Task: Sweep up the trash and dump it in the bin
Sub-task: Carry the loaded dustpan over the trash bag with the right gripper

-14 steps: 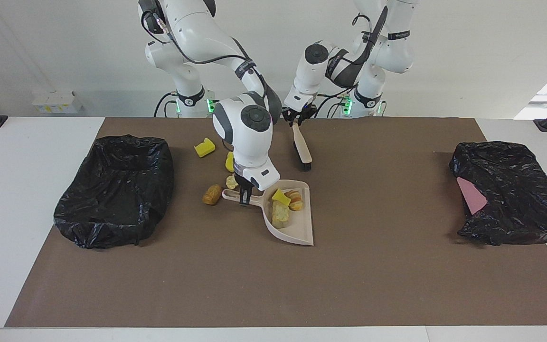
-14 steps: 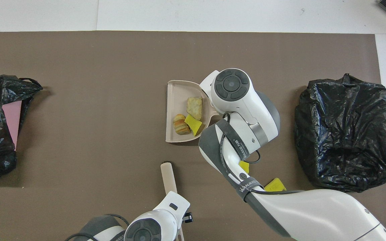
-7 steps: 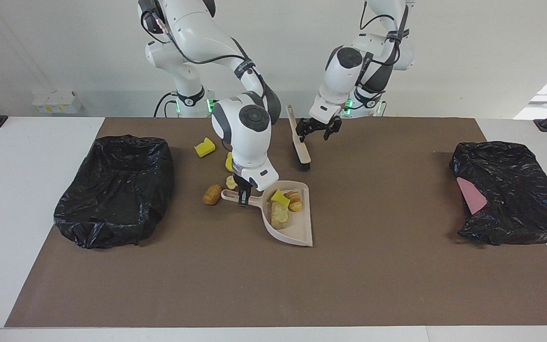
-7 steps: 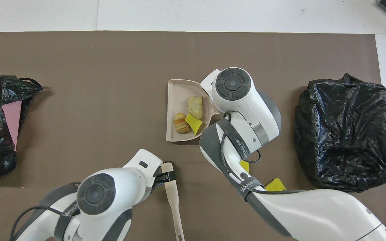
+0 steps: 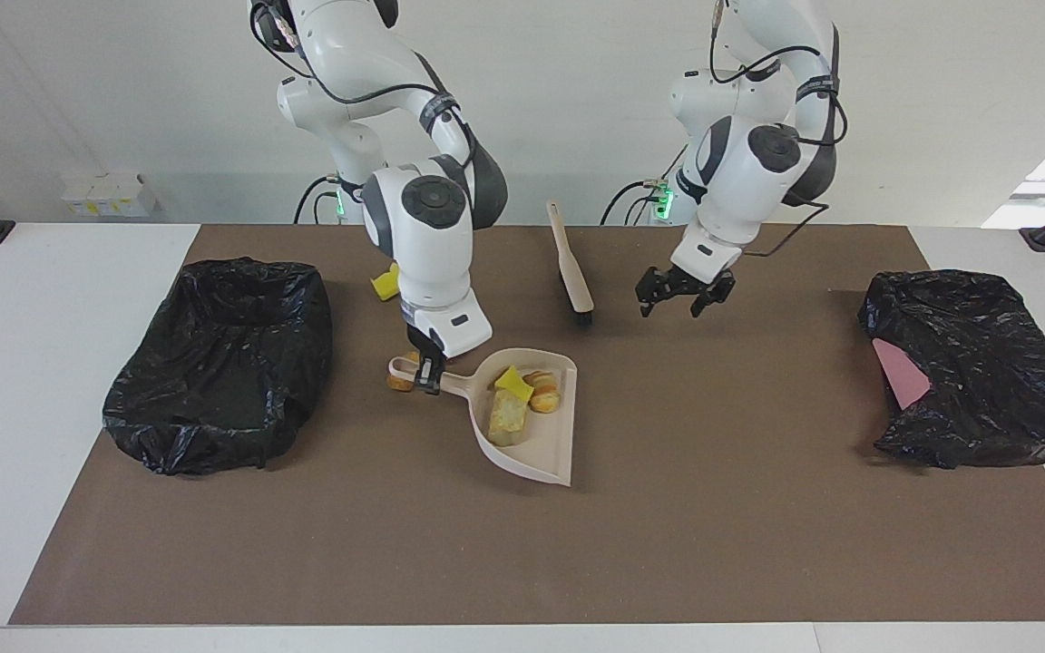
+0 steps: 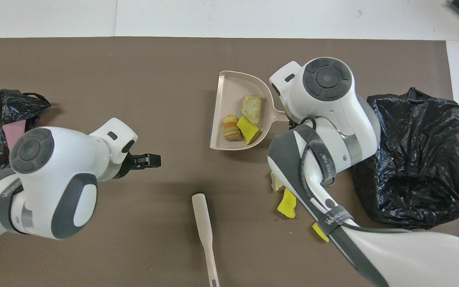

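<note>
Right claw [image 5: 428, 373] pinching the handle of the dustpan [image 5: 532, 426], pan lifted slightly off the desk [image 5: 713, 508] and kept roughly level, judged so that the load stays in on the way to a bin. Three pieces of trash [image 5: 515, 401] riding in the pan, just beside that claw on the pan side: a yellow wedge [image 6: 248, 129], a golden-brown roll [image 6: 229, 127] and a tan crusty slab [image 6: 251, 109]. More trash on the desk close to the same claw: a brown lump [image 5: 398, 382] directly under the handle's end, a yellow piece [image 5: 384, 285] nearer to the robots than the claw, and in the overhead view a yellow scrap [image 6: 287, 204] and a pale bit [image 6: 276, 184] under the right arm. Not yet swept, so only part of the job done.

Nearest black-lined bin [image 5: 219, 358] toward the right arm's end of the desk, beside the right claw with a short gap; probably the dump target, being on the handle side.

Left claw [image 5: 675, 294] spread wide and holding nothing, hanging over bare desk between the brush [image 5: 572, 272] and the second bin [image 5: 976, 367]. Brush lying flat on the desk, well apart from the left claw's tips, set clear of the pan's path.
</note>
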Available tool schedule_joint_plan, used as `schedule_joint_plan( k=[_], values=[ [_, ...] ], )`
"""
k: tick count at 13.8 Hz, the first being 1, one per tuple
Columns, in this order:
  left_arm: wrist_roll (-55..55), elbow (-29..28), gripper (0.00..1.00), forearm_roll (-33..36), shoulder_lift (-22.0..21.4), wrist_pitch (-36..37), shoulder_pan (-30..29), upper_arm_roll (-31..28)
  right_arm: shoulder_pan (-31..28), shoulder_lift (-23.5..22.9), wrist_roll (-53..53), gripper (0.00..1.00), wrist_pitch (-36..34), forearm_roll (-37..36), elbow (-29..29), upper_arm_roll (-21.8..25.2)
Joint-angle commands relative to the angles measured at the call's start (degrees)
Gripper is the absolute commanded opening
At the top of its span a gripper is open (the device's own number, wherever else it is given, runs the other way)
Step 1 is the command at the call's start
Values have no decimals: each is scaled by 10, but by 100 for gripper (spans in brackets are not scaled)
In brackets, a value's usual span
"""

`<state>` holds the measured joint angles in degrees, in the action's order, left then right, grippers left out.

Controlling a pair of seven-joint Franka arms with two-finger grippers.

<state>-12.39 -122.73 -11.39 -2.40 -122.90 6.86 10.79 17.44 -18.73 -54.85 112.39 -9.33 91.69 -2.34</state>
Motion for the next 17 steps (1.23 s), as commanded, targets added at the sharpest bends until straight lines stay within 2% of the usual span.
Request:
schedule_joint_plan(
  k=[1,4,7,10,14,17],
  values=[
    [50,102,100,38,41,81,-49,6,-51,54,-28,0,-33,18,22,-6],
    [97,177,100,63,50,156,-87,3,-91,93,-24,0,-70,19,29,-4],
    [134,246,100,68,49,236,-119,2,-151,153,-23,0,-124,18,44,-3],
    [136,292,100,87,49,300,-125,2,-228,203,-18,0,-175,18,74,-1],
    [134,305,100,101,49,313,-122,2,-315,285,-13,0,-181,5,180,1],
    [132,310,100,102,48,311,-113,2,-333,348,88,0,-183,-49,267,1]
  ],
)
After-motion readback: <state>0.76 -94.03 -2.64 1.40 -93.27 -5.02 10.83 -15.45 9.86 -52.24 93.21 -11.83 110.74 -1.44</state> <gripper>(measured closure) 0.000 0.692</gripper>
